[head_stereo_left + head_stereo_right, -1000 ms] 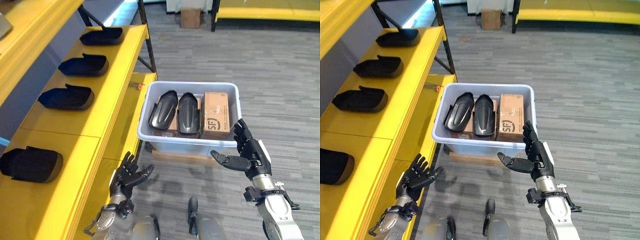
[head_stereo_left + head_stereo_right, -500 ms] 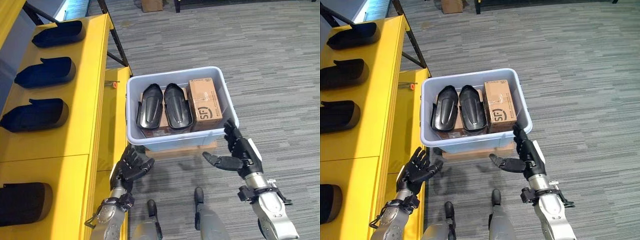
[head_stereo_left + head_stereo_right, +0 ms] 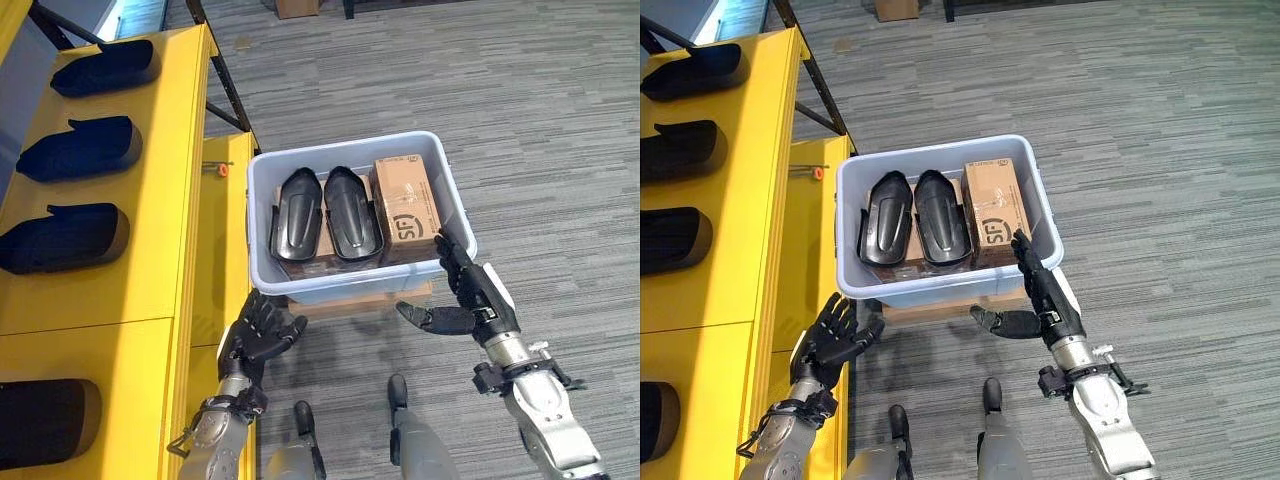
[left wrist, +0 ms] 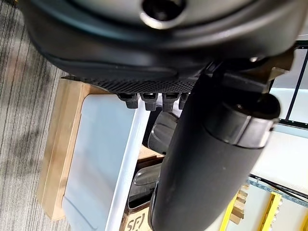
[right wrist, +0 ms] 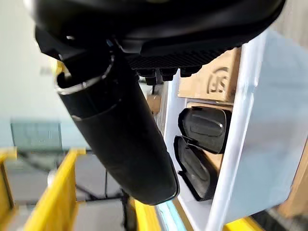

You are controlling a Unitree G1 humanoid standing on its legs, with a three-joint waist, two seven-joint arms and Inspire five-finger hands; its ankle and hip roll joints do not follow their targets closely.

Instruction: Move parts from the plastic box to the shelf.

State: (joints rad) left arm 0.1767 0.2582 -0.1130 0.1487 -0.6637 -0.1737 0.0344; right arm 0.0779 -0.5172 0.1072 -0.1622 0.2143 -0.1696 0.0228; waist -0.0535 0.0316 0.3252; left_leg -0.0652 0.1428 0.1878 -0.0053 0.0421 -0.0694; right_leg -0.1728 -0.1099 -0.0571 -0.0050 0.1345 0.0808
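A pale grey plastic box (image 3: 352, 285) stands on a low wooden base on the floor. Inside lie two black shell-shaped parts (image 3: 296, 214) (image 3: 349, 211) side by side, next to a cardboard carton (image 3: 404, 205). My left hand (image 3: 258, 335) hovers open just below the box's near left corner. My right hand (image 3: 473, 302) is open at the near right corner, fingers up beside the wall, thumb reaching under the front rim. Neither hand holds anything. The yellow shelf (image 3: 150, 250) at the left carries several black parts (image 3: 62, 238).
The box's wooden base (image 3: 355, 302) shows under its front edge. A dark shelf post (image 3: 218, 75) slants behind the box. A lower yellow shelf level (image 3: 222, 240) lies between the shelf and the box. Grey carpet spreads to the right.
The camera has tilted down and shifted. My right hand has closed in on the box's near right corner. My left hand stays spread by the near left corner.
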